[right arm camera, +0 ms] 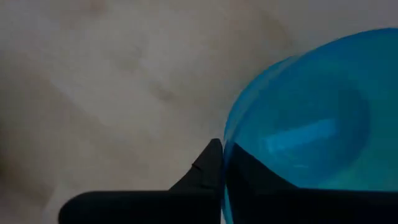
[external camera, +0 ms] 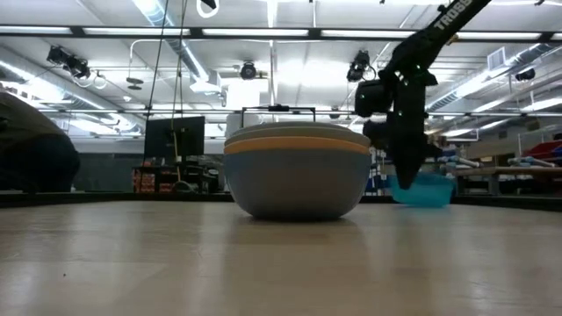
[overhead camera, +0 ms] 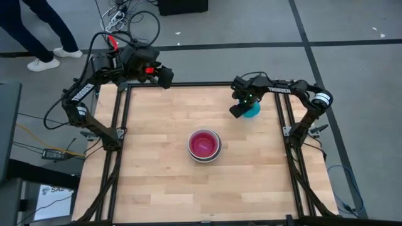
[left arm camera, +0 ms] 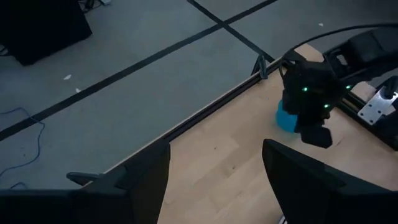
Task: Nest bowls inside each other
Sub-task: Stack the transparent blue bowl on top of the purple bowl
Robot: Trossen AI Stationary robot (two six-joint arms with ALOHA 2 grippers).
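Closest to my low camera, the stack of nested round plastic bowls (external camera: 297,171) is sitting in the middle of the pale wooden counter (overhead camera: 157,157), a grey outer bowl showing an orange band and a white rim from the side. From above I am seeing a deep pink inside (overhead camera: 203,144) at the top of that stack. The large blue bowl and the purple one I cannot make out.

Beyond the stack, toward the counter's far right corner, the small teal plastic bowl (right arm camera: 311,118) is resting on the wood. My right claw (overhead camera: 240,110) is reaching down onto its near rim, and its dark fingers (right arm camera: 211,165) are pinching the bowl's thin wall between them, one inside and one outside, closed tight on it.

My left claw (left arm camera: 214,177) is hanging wide open and holding nothing, above the counter's far left edge, well apart from the stack.

On the grey floor past the counter, a person's legs and white shoes (overhead camera: 53,58) are showing.
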